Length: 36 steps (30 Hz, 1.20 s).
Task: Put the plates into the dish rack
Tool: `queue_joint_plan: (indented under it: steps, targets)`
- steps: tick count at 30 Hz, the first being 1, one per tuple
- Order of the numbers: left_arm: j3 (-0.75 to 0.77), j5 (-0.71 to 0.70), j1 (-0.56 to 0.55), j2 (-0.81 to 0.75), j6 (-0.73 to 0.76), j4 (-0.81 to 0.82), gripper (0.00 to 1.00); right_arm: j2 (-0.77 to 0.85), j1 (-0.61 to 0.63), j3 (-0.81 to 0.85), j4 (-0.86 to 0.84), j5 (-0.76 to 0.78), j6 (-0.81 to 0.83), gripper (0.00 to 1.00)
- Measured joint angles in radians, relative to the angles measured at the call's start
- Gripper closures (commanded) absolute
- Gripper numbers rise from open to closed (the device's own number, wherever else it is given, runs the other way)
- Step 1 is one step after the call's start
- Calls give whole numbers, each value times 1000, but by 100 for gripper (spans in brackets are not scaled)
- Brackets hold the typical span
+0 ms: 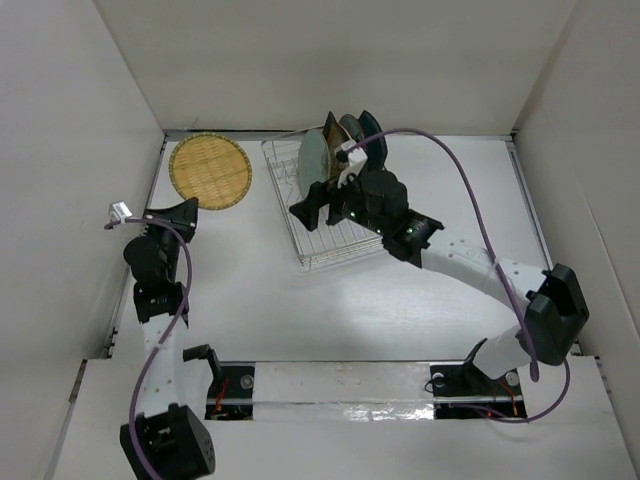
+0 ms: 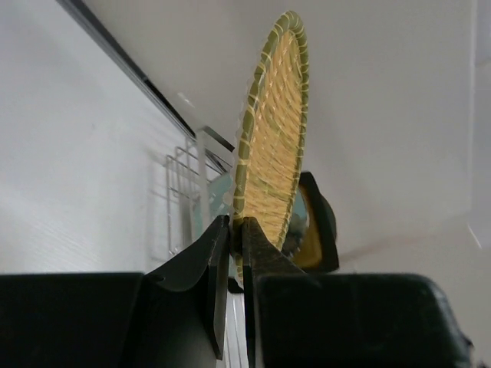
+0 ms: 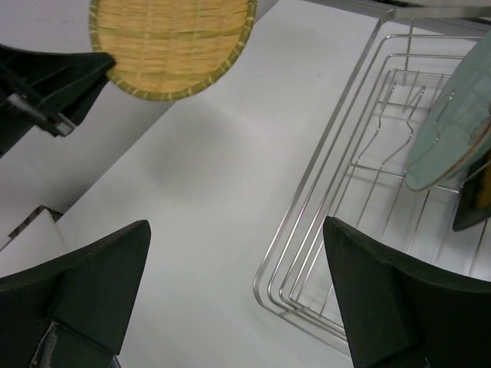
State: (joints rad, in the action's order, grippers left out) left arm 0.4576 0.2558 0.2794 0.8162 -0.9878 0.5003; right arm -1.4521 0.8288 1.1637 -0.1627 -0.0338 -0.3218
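Yellow checked plate (image 1: 210,172), round and woven-looking, was held up over the far left of the white surface (image 1: 400,300), well apart from the dish rack (image 1: 320,250). The left pincer (image 1: 185,212) was narrowed tight on its near rim. It looked light, stiff and rough-edged, so unlikely to slip. The rim seemed the sensible hold, leaving the body free to tip upright between prongs. It was clearly lifted. The right pincer (image 3: 238,230) gaped wide above the rack's middle. At the far end a pale green plate (image 1: 312,160) and several darker ones stood upright.

Left fingers (image 2: 201,270) pinched (right fingers (image 3: 84,285) spread).
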Motion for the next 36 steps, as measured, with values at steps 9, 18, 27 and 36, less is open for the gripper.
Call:
queue_joint_plan:
  steps: [9,18,27,36]
  targets:
    - [-61,260,-11,-270,44,-145,100,-190,-64,316,77,-114,-7,0]
    - [-61,435,-117,-280,52,-120,100,-285,-132,391,100,-237,-6,1]
    - [-61,444,-134,-193,60,-101,99,-312,-194,338,32,-541,-39,100]
    - [61,451,-208,-139,175,-163,48,-301,-238,369,8,-605,-83,100]
